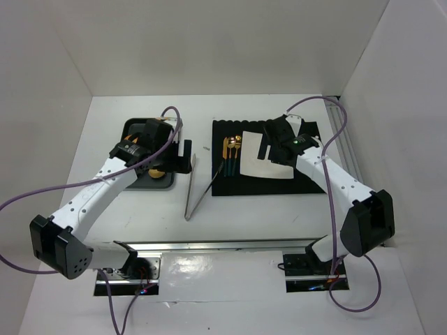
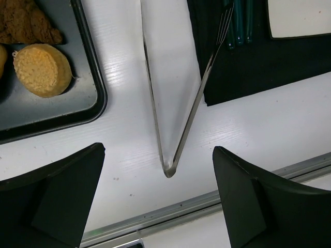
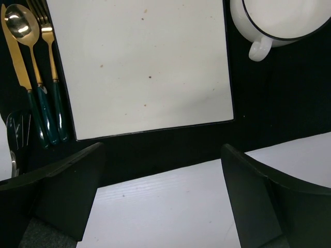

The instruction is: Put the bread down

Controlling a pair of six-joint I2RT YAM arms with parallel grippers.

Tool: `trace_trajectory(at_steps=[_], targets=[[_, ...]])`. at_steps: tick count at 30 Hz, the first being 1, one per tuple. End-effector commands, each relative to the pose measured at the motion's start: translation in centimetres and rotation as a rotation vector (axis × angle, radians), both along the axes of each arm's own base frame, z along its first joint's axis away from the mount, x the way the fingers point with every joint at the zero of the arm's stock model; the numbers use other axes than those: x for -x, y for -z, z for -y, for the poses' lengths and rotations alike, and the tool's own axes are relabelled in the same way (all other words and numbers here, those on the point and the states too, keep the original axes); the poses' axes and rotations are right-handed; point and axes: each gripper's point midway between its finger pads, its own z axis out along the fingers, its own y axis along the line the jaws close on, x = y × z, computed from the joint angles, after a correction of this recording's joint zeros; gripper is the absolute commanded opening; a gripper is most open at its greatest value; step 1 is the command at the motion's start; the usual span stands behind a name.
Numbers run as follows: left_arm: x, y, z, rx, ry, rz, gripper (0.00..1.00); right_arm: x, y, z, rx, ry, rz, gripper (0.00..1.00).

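Left hand (image 2: 159,155) spread wide, tongs (image 2: 192,107) beside tray (image 2: 96,95)

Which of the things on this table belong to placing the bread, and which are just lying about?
For the job: bread, just a golden sliver at the view's edge; tray; probably tongs and plate.
Lying about: round bun; brown pastry; knife, spoon, fork; cup; black mat.

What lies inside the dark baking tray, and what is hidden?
A round golden bun and a brown crusty pastry lie in the tray. The left arm covers the rest from above.
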Motion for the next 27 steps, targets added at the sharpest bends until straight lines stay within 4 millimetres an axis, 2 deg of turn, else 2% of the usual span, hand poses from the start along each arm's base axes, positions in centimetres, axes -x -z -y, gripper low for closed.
trace_trajectory(at_steps=[1,2,8,9,11,12,13,15,18,22,26,27], targets=[[0.1,-0.9,0.3,0.031,0.0,0.023,0.99,0.6,-0.3,1.4,0.028,0.049,-0.001,1.0],[0.1,-1.1,0.3,0.03,0.007,0.034,0.99,0.6,-0.3,1.4,0.028,0.049,-0.001,1.0],[1.1,0.4,0.1,0.011,0.034,0.021,0.99,0.6,-0.3,1.3,0.021,0.057,0.001,1.0],[1.6,1.7,0.3,-0.005,0.046,-0.011,0.99,0.6,-0.3,1.1,0.012,0.05,-0.003,1.0],[2.7,2.9,1.3,-0.022,0.101,-0.044,0.99,0.6,0.0,1.1,0.012,0.05,-0.003,1.0],[3.1,3.9,1.7,-0.032,0.118,-0.062,0.99,0.6,-0.9,1.0,-0.006,0.037,0.022,1.0],[3.6,4.9,2.1,-0.047,0.138,-0.089,0.99,0.7,-0.6,0.8,-0.012,0.021,0.027,1.0],[4.9,6.4,3.3,-0.061,0.168,-0.125,0.99,0.9,-1.0,0.3,-0.047,-0.01,0.051,1.0],[5.6,8.0,4.4,-0.066,0.164,-0.145,0.99,0.9,-1.2,-0.2,-0.076,-0.037,0.069,1.0],[5.6,11.2,5.1,-0.069,0.116,-0.159,0.99,0.7,-1.3,-0.5,-0.077,-0.05,0.066,1.0],[5.2,13.1,4.3,-0.118,0.057,-0.176,0.99,0.5,-1.7,-0.5,-0.074,-0.056,0.074,1.0],[4.7,12.9,4.4,-0.115,0.051,-0.156,0.99,0.6,-1.6,-0.7,-0.081,-0.062,0.071,1.0]])
